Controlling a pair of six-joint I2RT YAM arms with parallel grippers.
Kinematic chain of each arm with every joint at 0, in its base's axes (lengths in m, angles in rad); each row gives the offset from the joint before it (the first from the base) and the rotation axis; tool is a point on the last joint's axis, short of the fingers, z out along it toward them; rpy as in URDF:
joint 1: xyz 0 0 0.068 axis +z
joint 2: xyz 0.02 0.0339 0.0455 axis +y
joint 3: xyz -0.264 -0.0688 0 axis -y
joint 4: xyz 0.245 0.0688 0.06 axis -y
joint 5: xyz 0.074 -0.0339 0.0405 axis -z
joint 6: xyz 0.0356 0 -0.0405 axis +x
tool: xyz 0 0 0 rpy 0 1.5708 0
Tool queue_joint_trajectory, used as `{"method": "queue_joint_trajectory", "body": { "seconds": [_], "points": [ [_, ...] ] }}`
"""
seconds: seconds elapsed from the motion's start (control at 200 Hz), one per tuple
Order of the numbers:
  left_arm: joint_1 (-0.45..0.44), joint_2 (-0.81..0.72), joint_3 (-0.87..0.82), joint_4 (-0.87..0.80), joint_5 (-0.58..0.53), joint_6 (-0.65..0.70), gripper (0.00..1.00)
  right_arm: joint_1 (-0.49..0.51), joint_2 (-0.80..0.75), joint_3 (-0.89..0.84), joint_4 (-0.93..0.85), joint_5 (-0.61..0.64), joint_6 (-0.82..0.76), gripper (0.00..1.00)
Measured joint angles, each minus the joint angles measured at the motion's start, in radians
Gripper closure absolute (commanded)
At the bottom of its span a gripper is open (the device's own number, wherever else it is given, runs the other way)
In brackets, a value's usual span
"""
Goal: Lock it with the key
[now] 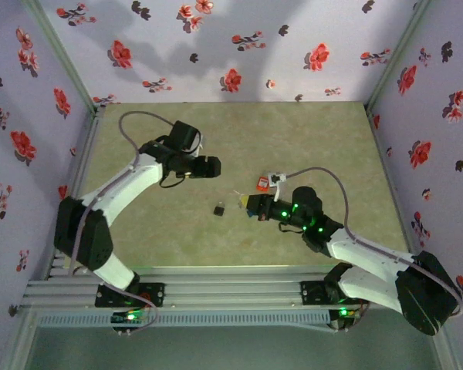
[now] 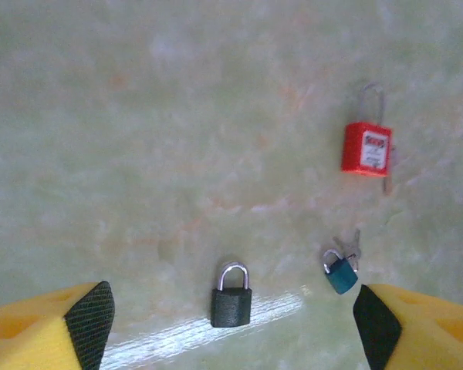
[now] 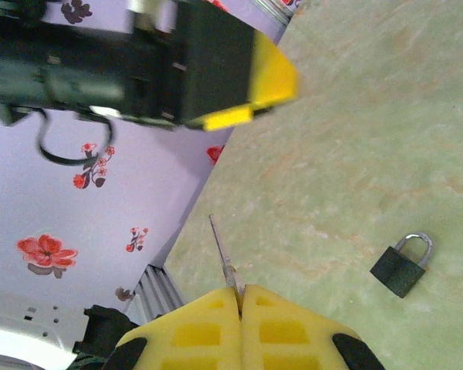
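Note:
A small black padlock [image 1: 218, 208] with its shackle closed lies flat on the green table [image 1: 309, 139], also seen as the black padlock [image 2: 231, 297] and the black padlock [image 3: 401, 266]. My left gripper [image 2: 231, 331] hovers above it, open, with nothing between its yellow fingers [image 2: 89, 324]. That left gripper [image 1: 214, 166] sits up and left of the lock. My right gripper [image 3: 241, 293] is shut on a thin silver key [image 3: 222, 250] whose blade points away from the pads. The right gripper [image 1: 249, 205] is just right of the black padlock.
A red padlock [image 2: 366, 148] lies farther out on the table, the same red padlock [image 1: 261, 183] sitting above my right gripper. A small blue padlock [image 2: 340, 271] with keys attached rests beside the black one. Floral walls [image 1: 239, 46] enclose the table.

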Motion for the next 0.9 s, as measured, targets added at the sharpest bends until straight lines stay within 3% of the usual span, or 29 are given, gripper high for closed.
{"method": "queue_joint_trajectory", "body": {
  "seconds": [0.02, 0.085, 0.195, 0.455, 0.675, 0.9],
  "points": [
    [0.001, -0.019, 0.002, -0.003, -0.006, 0.012, 0.03, 0.000, 0.000, 0.000, -0.003, 0.003, -0.003, 1.00],
    [0.004, -0.076, 0.001, -0.009, -0.026, 0.036, 0.00, 0.001, 0.000, 0.000, -0.010, 0.013, -0.010, 1.00],
    [0.012, -0.198, -0.055, 0.034, -0.058, 0.066, 0.00, 0.017, 0.000, 0.001, -0.029, 0.038, -0.034, 1.00],
    [0.066, -0.521, -0.381, 0.244, -0.183, 0.080, 0.00, 0.100, 0.011, 0.045, -0.138, 0.121, -0.095, 1.00],
    [0.095, -0.587, -0.526, 0.346, -0.305, 0.087, 0.00, 0.165, 0.013, 0.079, -0.230, 0.215, -0.112, 1.00],
    [0.096, -0.602, -0.542, 0.369, -0.407, 0.098, 0.00, 0.180, 0.065, 0.085, -0.296, 0.306, -0.085, 1.00]
  ]
}}
